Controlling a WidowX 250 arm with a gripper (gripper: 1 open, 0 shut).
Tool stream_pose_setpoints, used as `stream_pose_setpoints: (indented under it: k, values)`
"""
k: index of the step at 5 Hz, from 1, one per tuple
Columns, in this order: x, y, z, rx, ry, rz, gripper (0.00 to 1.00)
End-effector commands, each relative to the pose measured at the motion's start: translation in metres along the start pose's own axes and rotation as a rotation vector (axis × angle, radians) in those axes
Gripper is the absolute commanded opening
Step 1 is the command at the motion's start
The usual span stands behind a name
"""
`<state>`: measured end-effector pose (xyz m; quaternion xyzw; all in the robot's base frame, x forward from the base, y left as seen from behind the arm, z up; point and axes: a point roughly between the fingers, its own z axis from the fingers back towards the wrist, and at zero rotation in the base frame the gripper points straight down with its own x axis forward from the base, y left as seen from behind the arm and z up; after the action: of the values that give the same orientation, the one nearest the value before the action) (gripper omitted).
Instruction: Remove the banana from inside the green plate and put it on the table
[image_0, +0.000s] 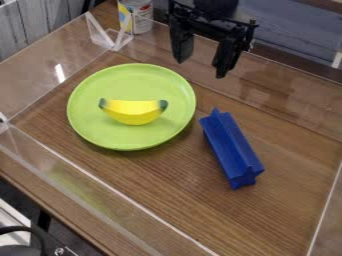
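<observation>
Camera view from the front corner shows my gripper (202, 62) hanging above the far side of the desk (147, 190), pointing down, its dark jaws spread apart and holding nothing. Nearer and to the left in the picture, the banana (134, 110) lies inside the green plate (94, 125), curved ends up, well apart from my gripper. A blue ridged block (231, 148) lies on the desk just beside the plate's right rim. Behind, past the clear wall, stands a can with a white, yellow and blue label; its writing is too small to read.
</observation>
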<state>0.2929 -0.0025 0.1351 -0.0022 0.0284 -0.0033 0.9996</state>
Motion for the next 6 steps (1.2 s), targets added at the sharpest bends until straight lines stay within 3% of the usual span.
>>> stream_pose_setpoints:
  k: [1,2,4,6]
  values:
    - [-0.004,0.008,-0.007,0.01,0.024,-0.076,1.0]
    - [-0.016,0.024,-0.013,0.023,0.045,-0.283,1.0]
    - [-0.033,0.068,-0.027,0.043,0.044,-0.619,1.0]
    - [-0.041,0.098,-0.049,0.032,0.061,-0.642,1.0]
